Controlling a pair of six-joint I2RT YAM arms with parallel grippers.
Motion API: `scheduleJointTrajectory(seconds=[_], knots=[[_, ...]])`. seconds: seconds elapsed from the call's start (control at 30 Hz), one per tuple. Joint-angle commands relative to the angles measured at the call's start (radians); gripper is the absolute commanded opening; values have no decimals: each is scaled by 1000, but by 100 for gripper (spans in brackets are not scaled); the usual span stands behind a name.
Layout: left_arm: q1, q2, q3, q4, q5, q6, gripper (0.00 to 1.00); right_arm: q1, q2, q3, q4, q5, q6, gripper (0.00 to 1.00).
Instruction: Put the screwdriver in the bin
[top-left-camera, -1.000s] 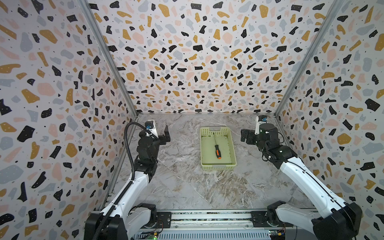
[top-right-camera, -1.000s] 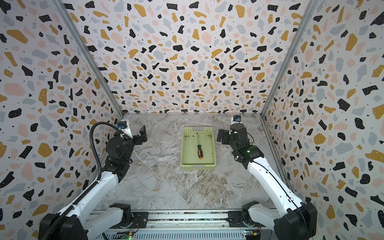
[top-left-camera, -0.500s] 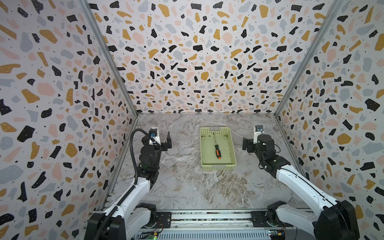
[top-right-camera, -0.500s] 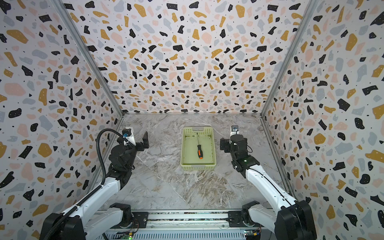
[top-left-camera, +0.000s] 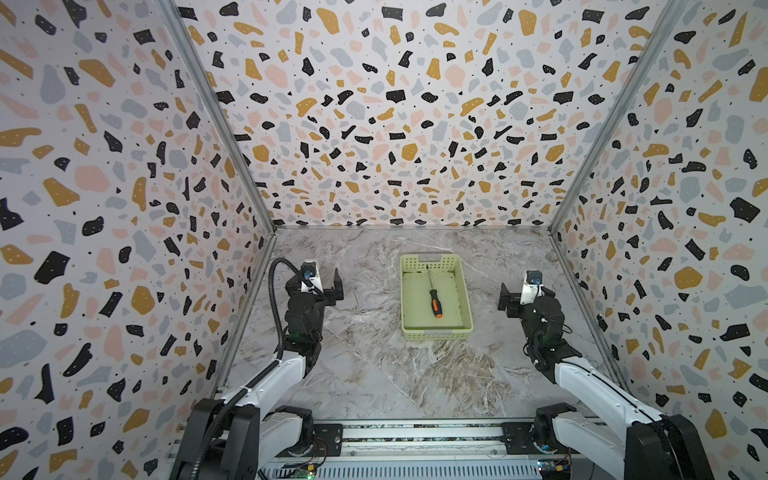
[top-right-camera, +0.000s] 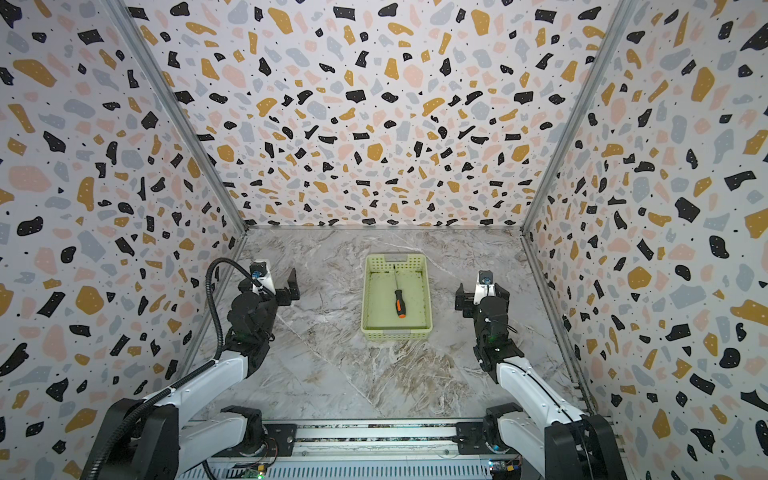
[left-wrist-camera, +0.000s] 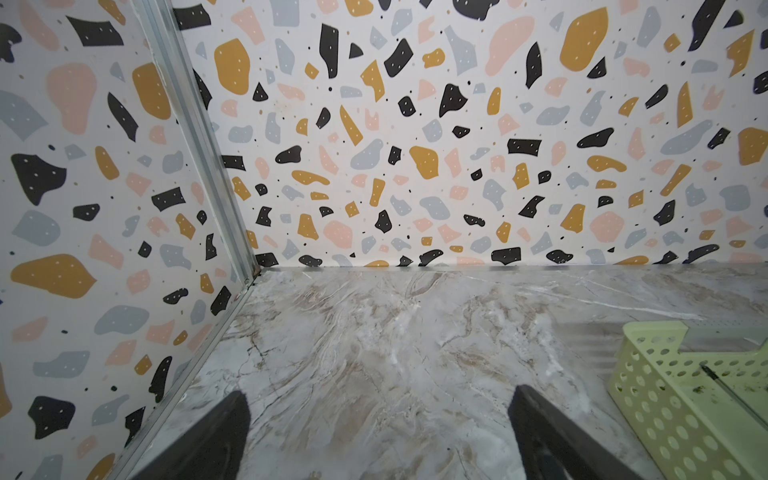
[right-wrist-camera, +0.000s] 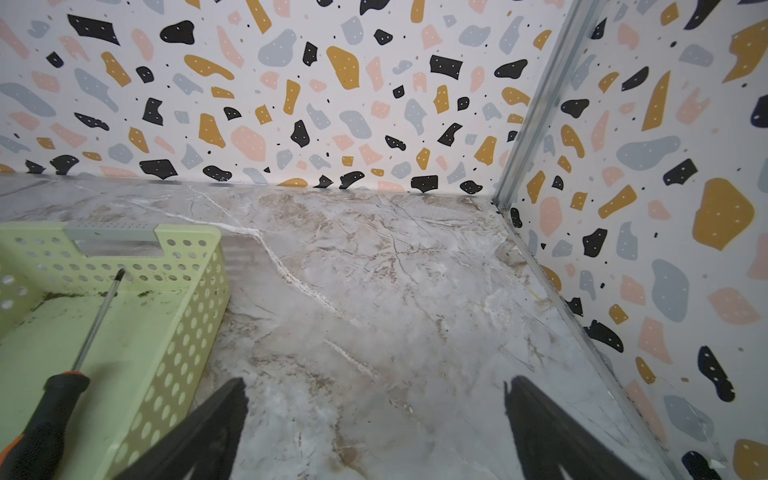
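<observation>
The pale yellow-green bin (top-left-camera: 466, 291) (top-right-camera: 428, 297) stands on the marble floor at mid-back. The screwdriver (top-left-camera: 435, 302) (top-right-camera: 399, 303) lies flat on its floor, with the black-and-orange handle toward the front and the shaft pointing to the back wall. My left gripper (top-left-camera: 314, 280) (top-right-camera: 268, 282) hovers open, well to the left of the bin. My right gripper (top-left-camera: 525, 293) (top-right-camera: 482, 293) hovers open to the bin's right. The left wrist view shows the open gripper (left-wrist-camera: 380, 395) over bare floor, plus a corner of the bin (left-wrist-camera: 665, 415). The right wrist view shows the open gripper (right-wrist-camera: 376, 383), the bin (right-wrist-camera: 183, 353) and the screwdriver (right-wrist-camera: 54, 407).
Terrazzo-patterned walls (top-left-camera: 374, 124) close in the left, back and right sides, with metal corner posts (top-left-camera: 232, 145). A metal rail (top-left-camera: 415, 432) carrying both arm bases runs along the front edge.
Both arms have drawn back toward the front and dropped lower. The right gripper has moved away from the bin, out to the right. The screwdriver and the bin have not moved.
</observation>
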Motion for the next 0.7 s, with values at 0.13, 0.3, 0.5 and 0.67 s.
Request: scheduleJointTrajectory(seconds=[0.13, 0.3, 0.5, 0.67], knots=[[-4, -29, -57, 110, -94, -63, 100, -61, 57, -58, 194, -91, -24, 99], [-5, -72, -118, 108, -161, -12, 100, -97, 110, -93, 288, -133, -7, 99], [-4, -72, -160, 147, -183, 21, 99, -99, 155, -112, 341, -175, -4, 99], [-5, -20, -167, 179, -191, 12, 99, -99, 151, -124, 361, -175, -6, 99]])
